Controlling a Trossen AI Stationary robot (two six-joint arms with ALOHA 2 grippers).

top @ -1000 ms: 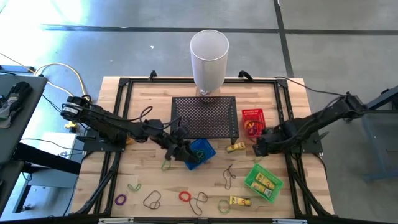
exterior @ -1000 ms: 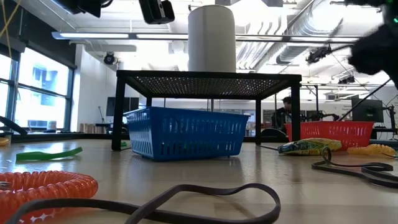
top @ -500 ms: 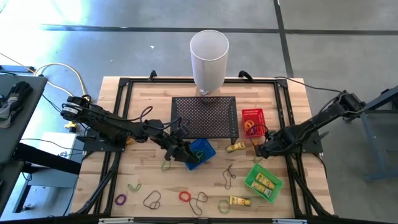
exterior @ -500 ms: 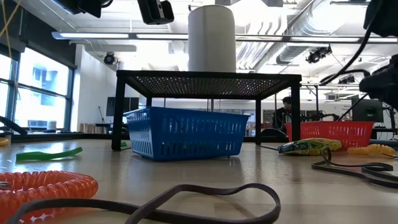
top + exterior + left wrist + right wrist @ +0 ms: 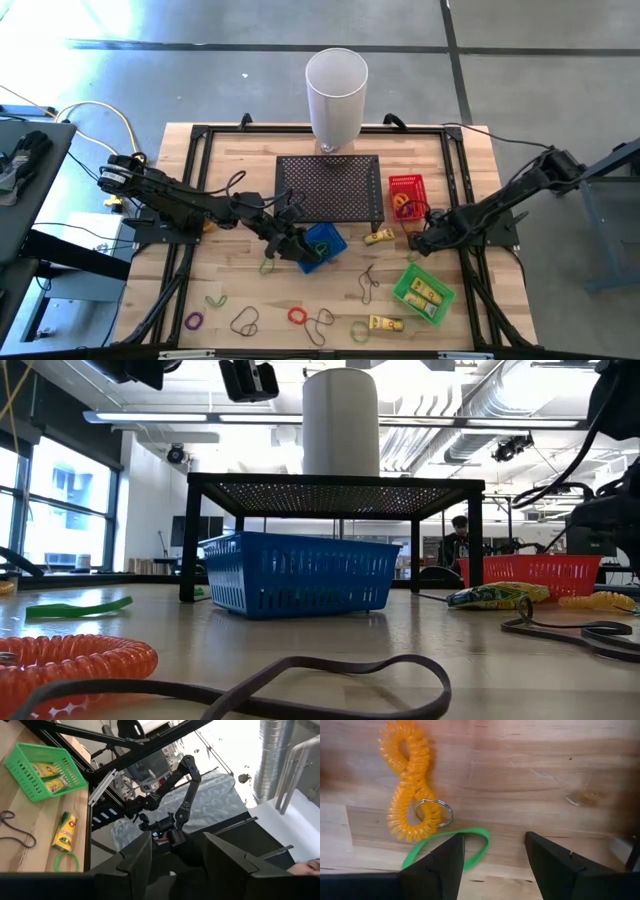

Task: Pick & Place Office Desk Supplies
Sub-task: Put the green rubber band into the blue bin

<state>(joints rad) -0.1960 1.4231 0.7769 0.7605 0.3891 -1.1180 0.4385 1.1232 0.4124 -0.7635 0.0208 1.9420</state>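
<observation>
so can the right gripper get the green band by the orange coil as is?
Probably yes. The right gripper hangs open right above the green band, with bare wood around it; only the orange coil lies close.

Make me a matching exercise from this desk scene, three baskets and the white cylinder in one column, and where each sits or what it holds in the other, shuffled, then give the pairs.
Things:
1. blue basket
2. red basket
3. green basket
4. white cylinder

Places or contents:
A. holds yellow packets, near the table's front right
B. stands at the table's far edge, behind the mesh stand
C. sits to the right of the mesh stand, with an orange coil in it
D. sits at the mesh stand's front edge, with the left gripper high above it

Pairs: 1-D, 2-C, 3-A, 4-B
</observation>
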